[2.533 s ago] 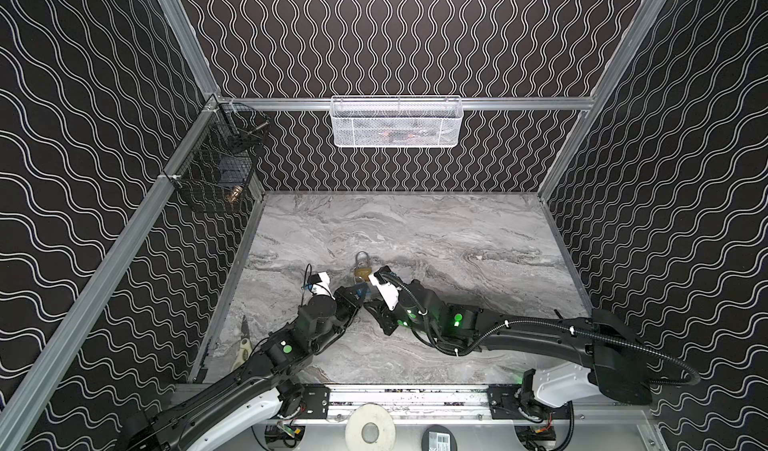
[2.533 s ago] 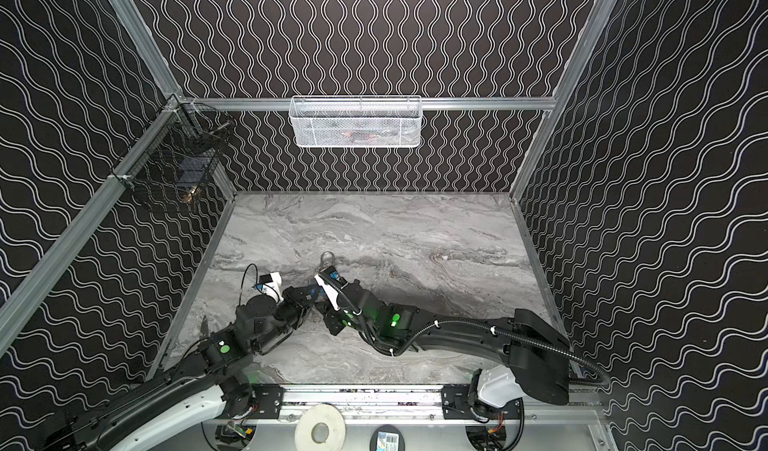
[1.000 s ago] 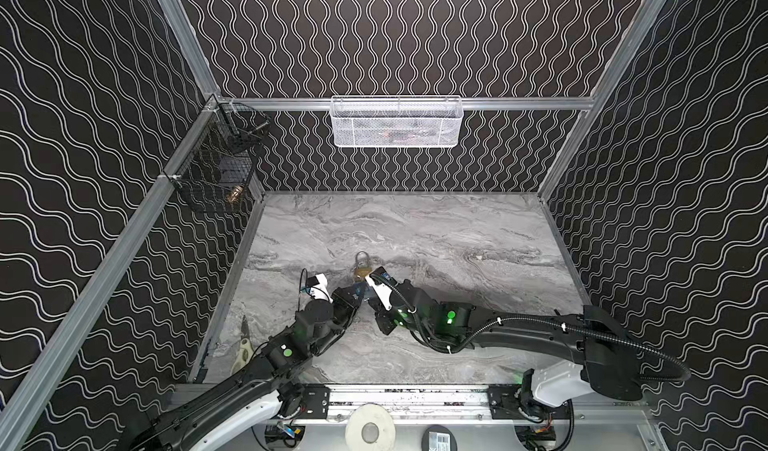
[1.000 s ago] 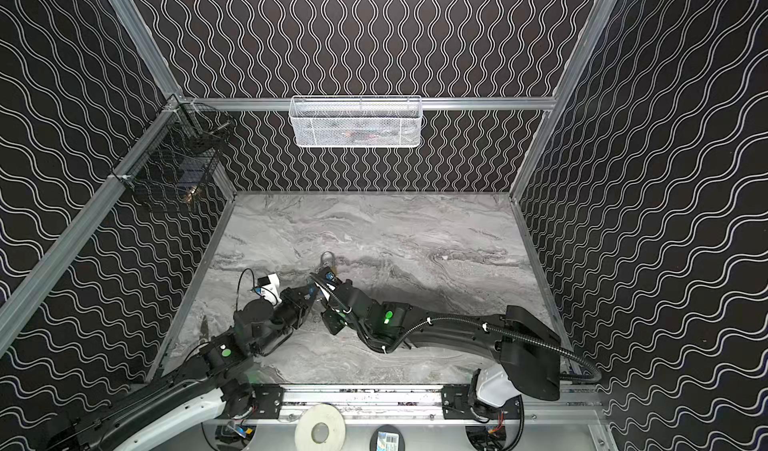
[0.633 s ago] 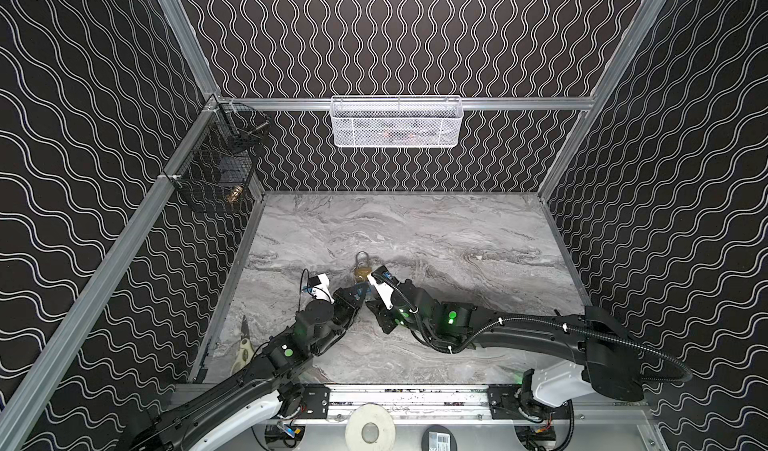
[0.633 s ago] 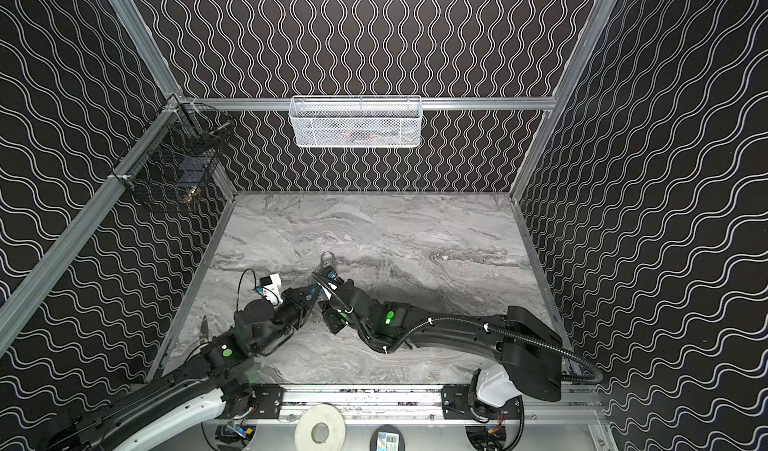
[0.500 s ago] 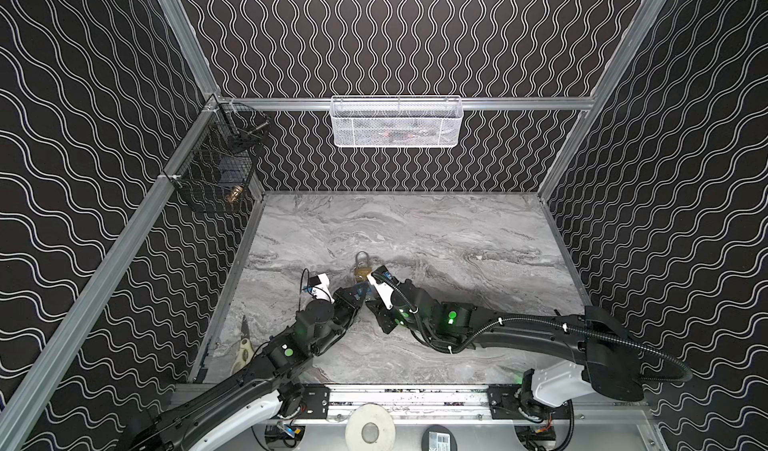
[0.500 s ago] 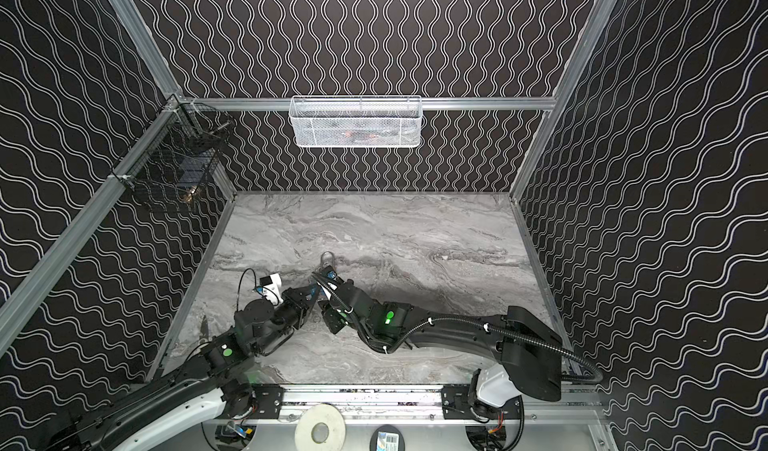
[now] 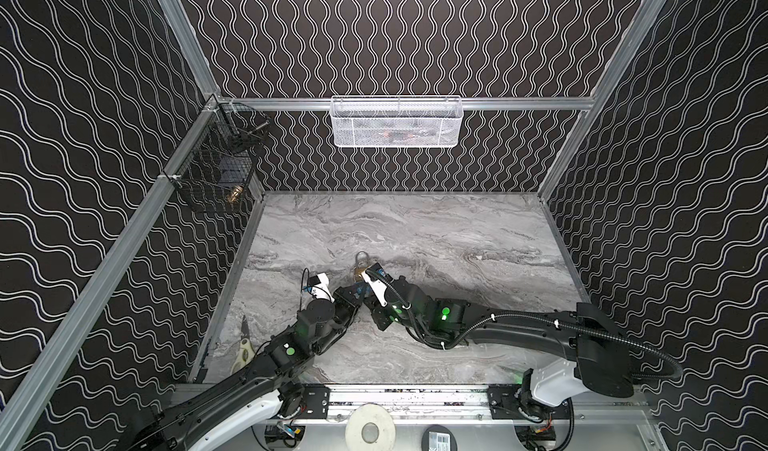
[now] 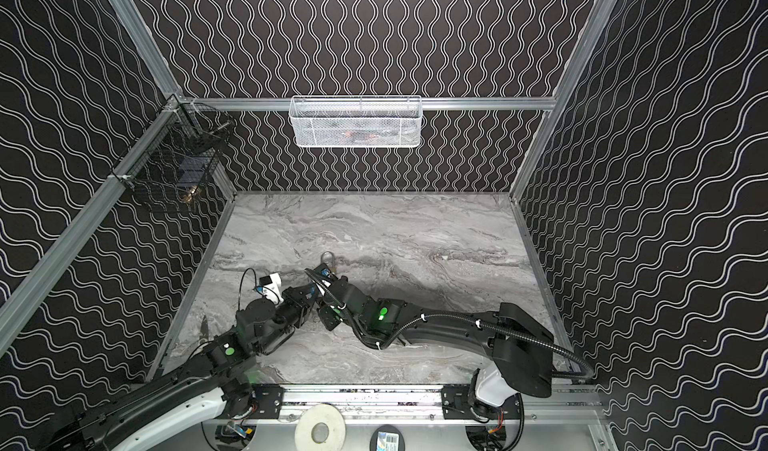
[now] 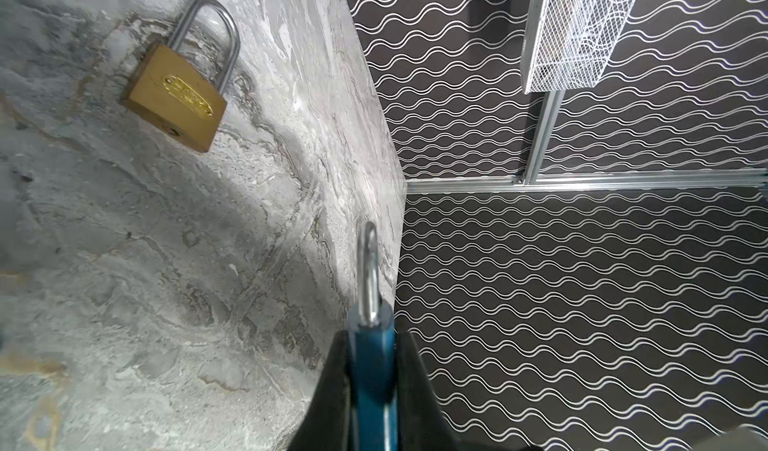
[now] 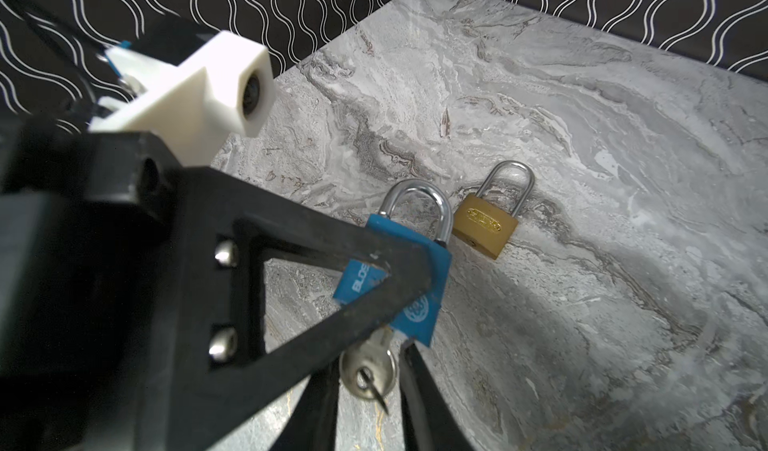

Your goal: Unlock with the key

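Key sits in the bottom of the blue padlock, which our left gripper clamps over the table. The jaws of our right gripper stand slightly apart, flanking the key's head. A brass padlock lies just beside.

Blue lock and brass lock are noted. Key is silver. Table is marbled grey. Walls are patterned black with white wavy lines. White basket is meshed; black basket is wire-gridded.
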Controlling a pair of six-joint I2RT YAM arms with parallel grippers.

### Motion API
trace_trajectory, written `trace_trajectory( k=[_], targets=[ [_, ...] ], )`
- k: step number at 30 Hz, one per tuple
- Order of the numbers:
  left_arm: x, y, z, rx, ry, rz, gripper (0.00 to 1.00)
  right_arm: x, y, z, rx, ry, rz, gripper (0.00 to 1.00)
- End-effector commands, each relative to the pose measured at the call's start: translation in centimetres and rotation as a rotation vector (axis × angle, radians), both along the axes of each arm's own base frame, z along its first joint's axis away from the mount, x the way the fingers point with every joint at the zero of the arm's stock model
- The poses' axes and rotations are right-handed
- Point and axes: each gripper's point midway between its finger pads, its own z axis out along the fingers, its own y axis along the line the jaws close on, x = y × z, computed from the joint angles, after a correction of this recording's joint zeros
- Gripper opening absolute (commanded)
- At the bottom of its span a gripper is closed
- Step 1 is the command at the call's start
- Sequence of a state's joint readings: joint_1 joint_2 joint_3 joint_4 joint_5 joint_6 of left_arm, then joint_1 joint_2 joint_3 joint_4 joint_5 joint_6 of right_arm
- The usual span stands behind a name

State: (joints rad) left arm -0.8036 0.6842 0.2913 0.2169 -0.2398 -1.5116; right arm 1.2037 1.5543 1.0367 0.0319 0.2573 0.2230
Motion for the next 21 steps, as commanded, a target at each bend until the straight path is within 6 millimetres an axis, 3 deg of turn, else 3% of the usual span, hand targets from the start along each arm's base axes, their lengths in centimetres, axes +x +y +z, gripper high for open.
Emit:
trace_trajectory(
  k=[1,12,21],
  targets=[
    [-0.2,-1.0,1.6,-0.067,-0.040,-0.045,0.00,0.5,0.5,0.7,0.026,-0.015,-0.019,0.23],
    [-0.3,-0.5,0.7,-0.067,-0.039,-0.033,0.00,1.1,-0.4,2.5,0.061,-0.058,-0.061,0.00],
    [0.2,-0.6,1.6,-0.105,-0.118,-0.022,0.00,1.1,-0.6,2.7,0.089,-0.033,-0.086,0.00]
  ],
)
